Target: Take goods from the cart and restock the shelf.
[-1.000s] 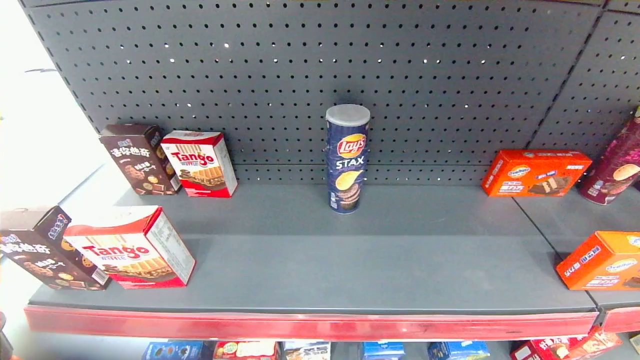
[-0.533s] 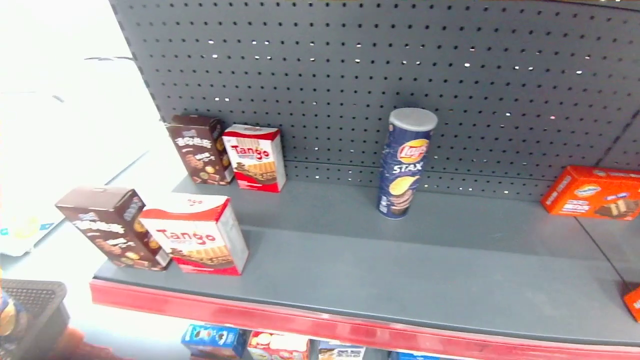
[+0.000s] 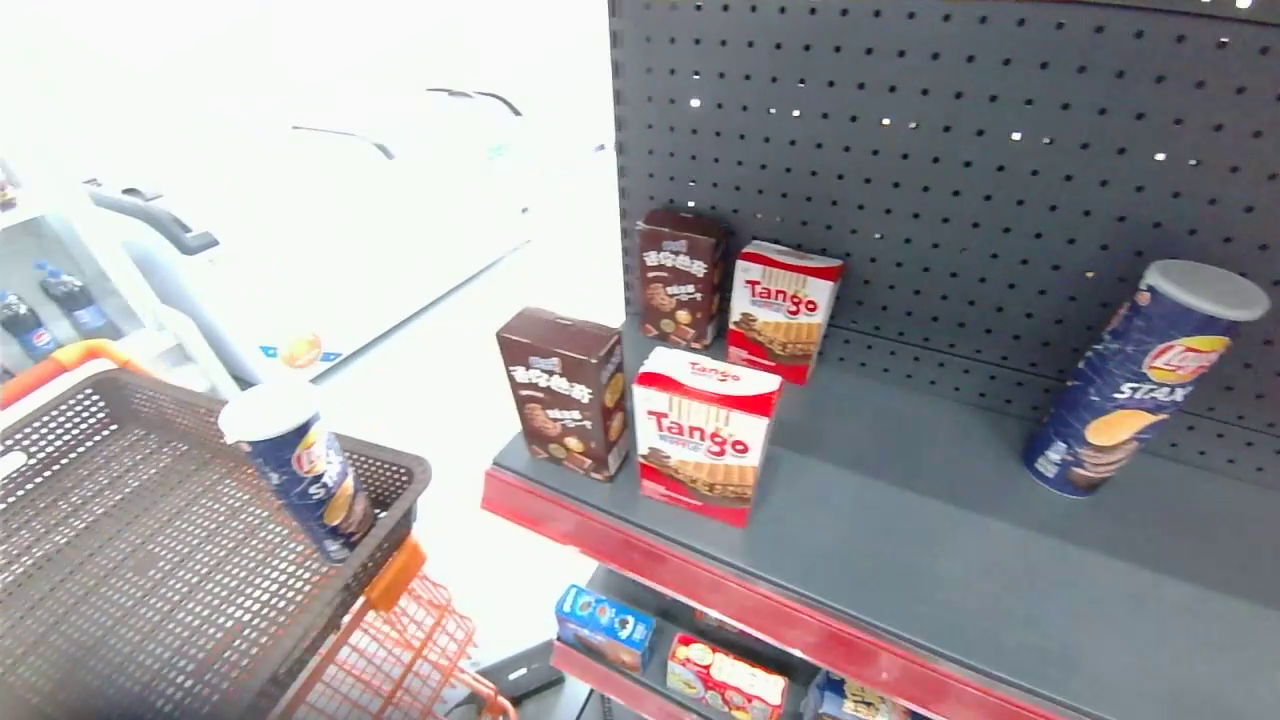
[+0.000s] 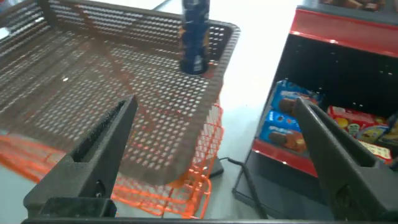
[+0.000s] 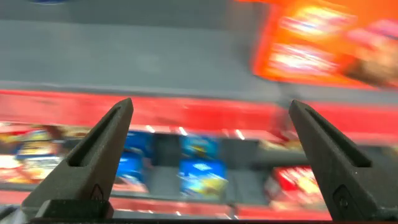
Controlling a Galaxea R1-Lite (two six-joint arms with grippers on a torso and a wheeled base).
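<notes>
Chip can [image 3: 300,470], upright in the cart [image 3: 120,560], should be gripped mid-body so it is not tipped. Both the left end effector [image 4: 212,104] and the right end effector [image 5: 210,104] are spread apart, empty

- The left gripper [image 4: 214,102] is wide open. Its two dark fingers [image 4: 99,149] stand far apart, and the tips point away from the wrist camera.
- The right gripper [image 5: 211,104] has the same pose. Both of its dark fingers [image 5: 323,155] are spread wide, with a free gap between the tips.
- Each finger is wedge-shaped, broad at the base and narrow at the tip.
</notes>
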